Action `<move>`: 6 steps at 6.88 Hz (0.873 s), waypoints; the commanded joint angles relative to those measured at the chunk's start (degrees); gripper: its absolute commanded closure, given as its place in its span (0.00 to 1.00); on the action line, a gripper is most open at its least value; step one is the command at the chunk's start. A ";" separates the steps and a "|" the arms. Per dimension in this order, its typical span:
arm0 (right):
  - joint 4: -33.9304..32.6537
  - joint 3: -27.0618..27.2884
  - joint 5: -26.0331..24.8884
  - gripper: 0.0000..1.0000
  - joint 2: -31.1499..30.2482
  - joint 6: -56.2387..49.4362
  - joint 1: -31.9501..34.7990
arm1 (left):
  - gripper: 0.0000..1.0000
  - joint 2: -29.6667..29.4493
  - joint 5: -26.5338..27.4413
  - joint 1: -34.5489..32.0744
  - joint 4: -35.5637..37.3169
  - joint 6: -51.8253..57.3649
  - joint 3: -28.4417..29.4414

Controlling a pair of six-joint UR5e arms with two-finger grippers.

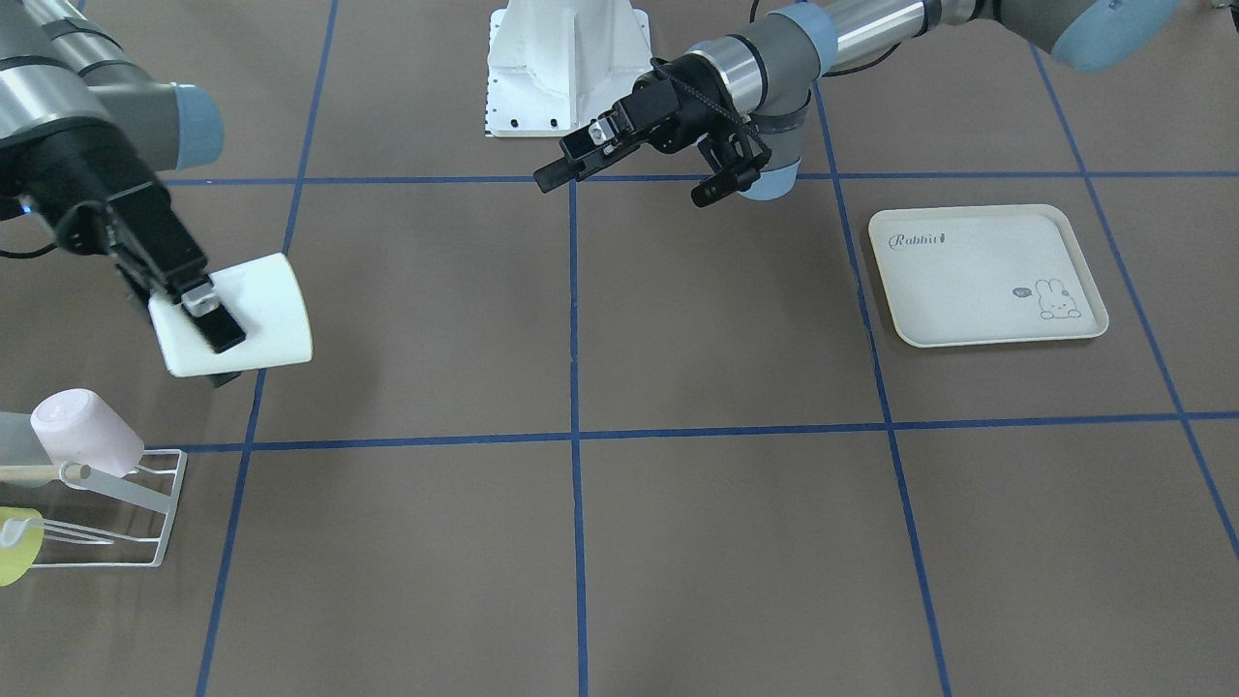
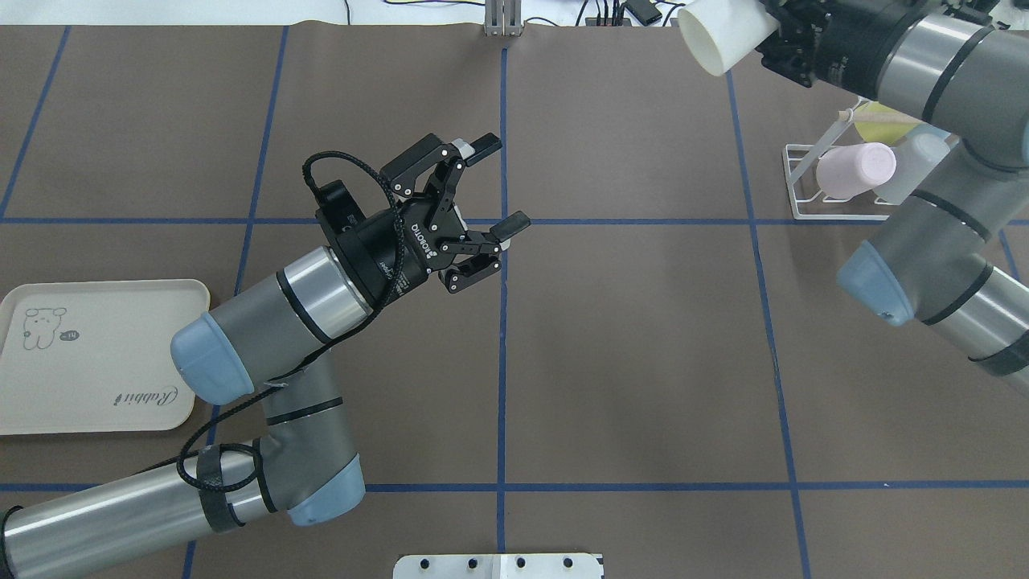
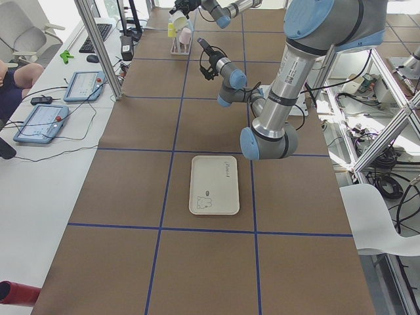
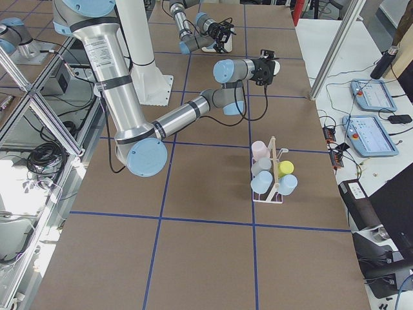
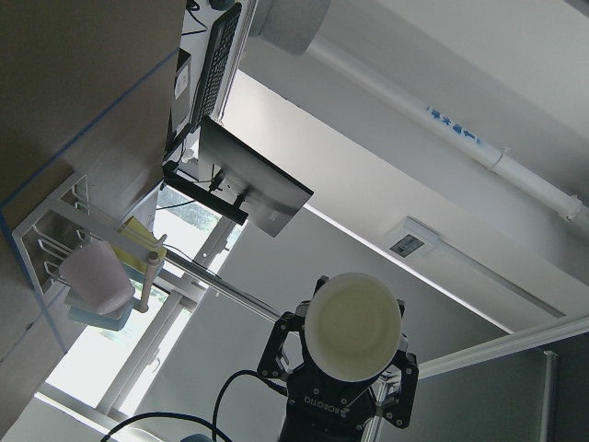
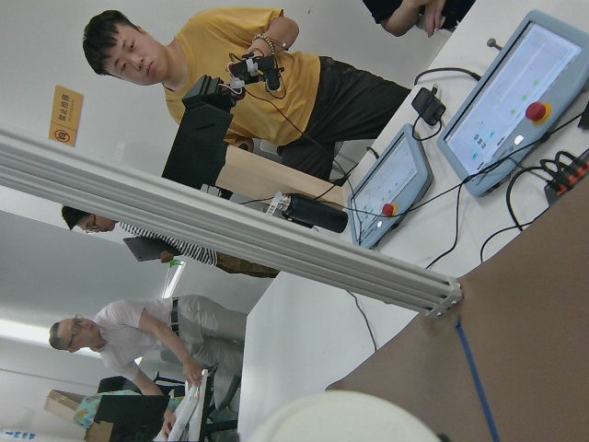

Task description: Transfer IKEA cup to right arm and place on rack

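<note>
At the left edge of the front-facing view, the right gripper (image 1: 223, 350) clamps the white IKEA cup (image 1: 266, 300) in mid-air, up-frame of the rack (image 1: 170, 513) (a pink cup (image 1: 82, 426) sits on it). Mid-frame overhead, the left gripper (image 2: 500, 186) is spread wide, empty.

overhead: from behind, downward | front: opposite, steep | shared: rack (image 1: 128, 490)
</note>
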 commanded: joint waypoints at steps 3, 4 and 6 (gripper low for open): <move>-15.53 -3.33 -3.64 1.00 -2.62 -29.53 5.76 | 0.00 7.89 -18.59 -12.25 12.21 10.69 -3.95; -18.01 -5.16 -8.03 1.00 -2.54 -38.39 5.67 | 0.00 13.67 -20.46 -12.90 14.23 18.31 -7.45; -17.07 -13.66 -11.14 1.00 -0.45 -42.34 5.84 | 0.00 18.11 -21.79 -13.69 15.04 22.16 -10.37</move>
